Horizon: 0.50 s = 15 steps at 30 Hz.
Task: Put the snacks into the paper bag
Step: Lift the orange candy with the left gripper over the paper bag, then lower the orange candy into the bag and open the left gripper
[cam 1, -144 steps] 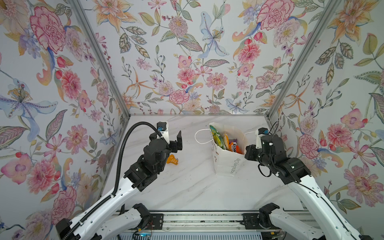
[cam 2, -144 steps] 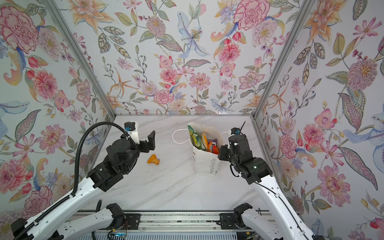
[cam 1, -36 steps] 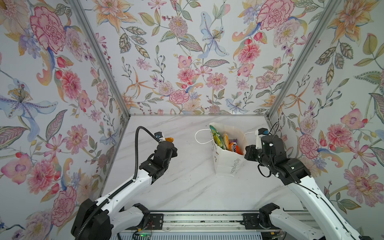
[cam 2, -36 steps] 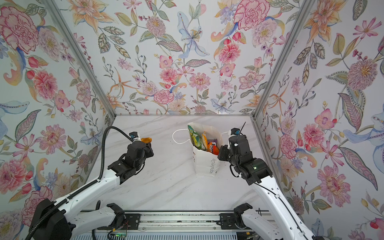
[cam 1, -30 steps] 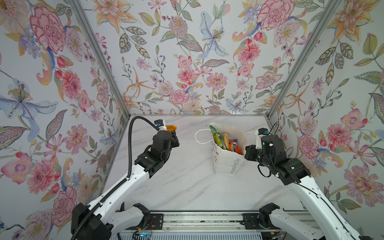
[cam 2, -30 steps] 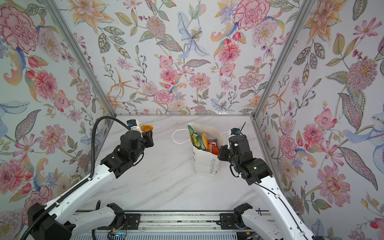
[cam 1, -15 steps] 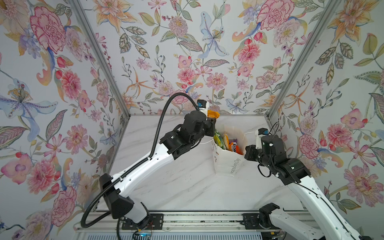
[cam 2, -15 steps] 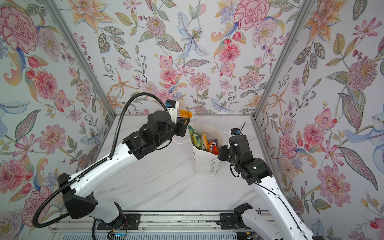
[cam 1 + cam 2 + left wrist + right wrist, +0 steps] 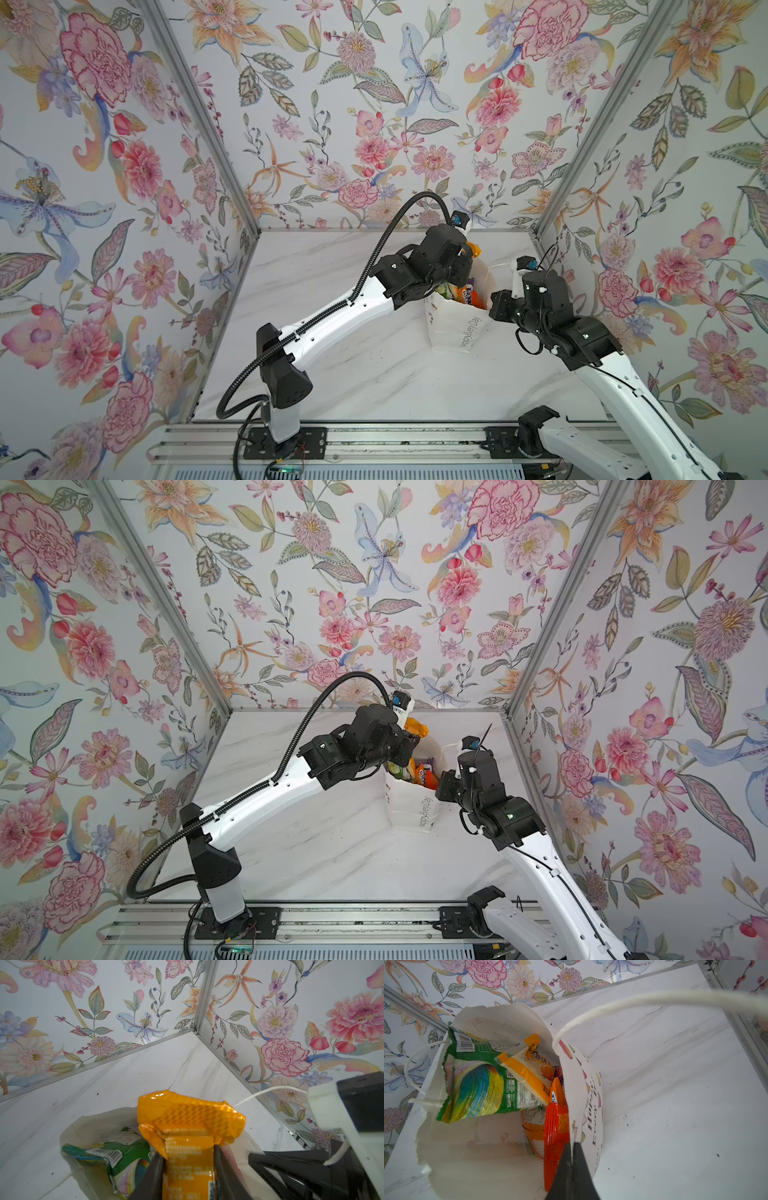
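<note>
The counter [image 9: 332,374] carries the bag [image 9: 457,328] toward its far right corner, upright with its mouth open. My left arm [image 9: 340,307] reaches across to that mouth, and my right arm [image 9: 582,336] sits just beside the bag. The right jaws are pinched flat on the rim of the bag's wall, holding the mouth open.

Inside, a green packet [image 9: 473,1084] leans across the opening, with orange and red-orange packets crowded against the held wall. The left jaws stand narrow, clamped on the lower part of an orange sachet [image 9: 187,1118], which hangs just above the mouth, toward its far side.

My worries from here:
- **Bad drop:** if I let go this far back, the sachet may land on the rim or on the green packet's top edge and slide out onto the counter.
- **Tip or tear:** the bag is thin paper held by one wall, so a nudge from my left wrist could tip it or tear it at the pinch.
- **Snag:** the cord handle [image 9: 633,1001] arcs close to my right wrist and could catch.
</note>
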Available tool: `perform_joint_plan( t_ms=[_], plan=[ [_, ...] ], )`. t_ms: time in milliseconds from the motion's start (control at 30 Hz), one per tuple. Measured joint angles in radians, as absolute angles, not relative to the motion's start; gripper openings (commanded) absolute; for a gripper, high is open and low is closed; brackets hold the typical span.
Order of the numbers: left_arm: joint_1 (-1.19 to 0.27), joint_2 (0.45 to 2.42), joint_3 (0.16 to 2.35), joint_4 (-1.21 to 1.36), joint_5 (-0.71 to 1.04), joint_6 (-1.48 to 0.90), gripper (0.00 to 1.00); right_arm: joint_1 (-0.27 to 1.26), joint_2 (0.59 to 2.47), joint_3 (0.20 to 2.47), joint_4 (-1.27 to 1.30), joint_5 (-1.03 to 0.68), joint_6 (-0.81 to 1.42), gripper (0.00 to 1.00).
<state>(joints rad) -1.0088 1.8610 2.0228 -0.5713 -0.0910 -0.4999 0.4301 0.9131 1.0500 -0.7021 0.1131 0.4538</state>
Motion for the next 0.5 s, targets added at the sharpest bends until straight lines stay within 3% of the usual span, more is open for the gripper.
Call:
perform_joint_plan(
  t_ms=[367,500],
  plan=[
    [-1.013,1.977,2.105,-0.654,-0.062,-0.471,0.15,0.430,0.912,1.050,-0.702,0.113,0.454,0.00],
    [-1.013,1.996,2.122,-0.673,-0.059,-0.467,0.24,0.430,0.912,1.050,-0.702,0.113,0.454,0.00]
  ],
)
